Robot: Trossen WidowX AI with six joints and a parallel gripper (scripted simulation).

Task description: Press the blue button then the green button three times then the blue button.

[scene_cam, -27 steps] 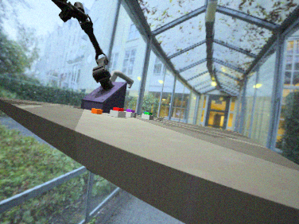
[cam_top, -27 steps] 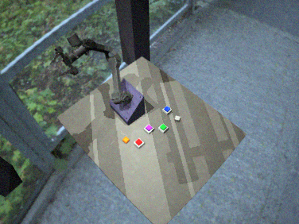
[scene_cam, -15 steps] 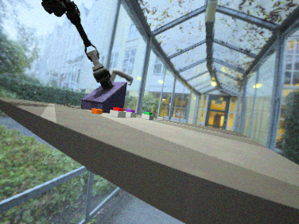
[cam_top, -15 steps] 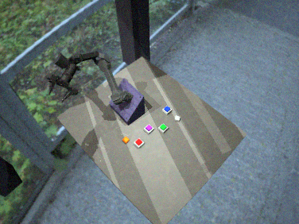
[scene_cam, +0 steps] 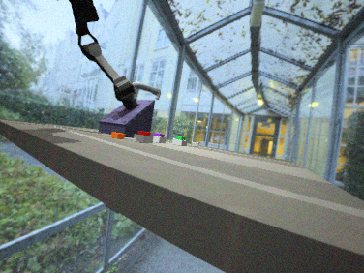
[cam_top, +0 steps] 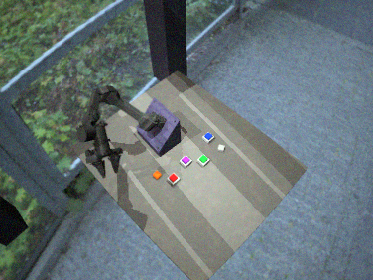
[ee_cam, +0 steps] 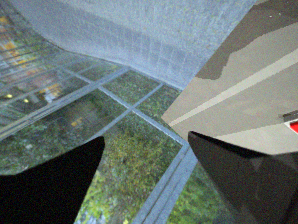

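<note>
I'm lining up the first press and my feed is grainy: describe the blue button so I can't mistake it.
Start at the big purple wedge-shaped block off to the side of the open gripper. Just beyond it on the striped tan table lies the square blue button on its white base. It is the only blue one, with a small plain white cube beside it and the green button nearer the camera.

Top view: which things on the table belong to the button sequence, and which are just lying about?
Belong to the job:
blue button
green button
tool, open, empty

Just lying about:
purple button
red button
orange block
white block
purple wedge
</note>
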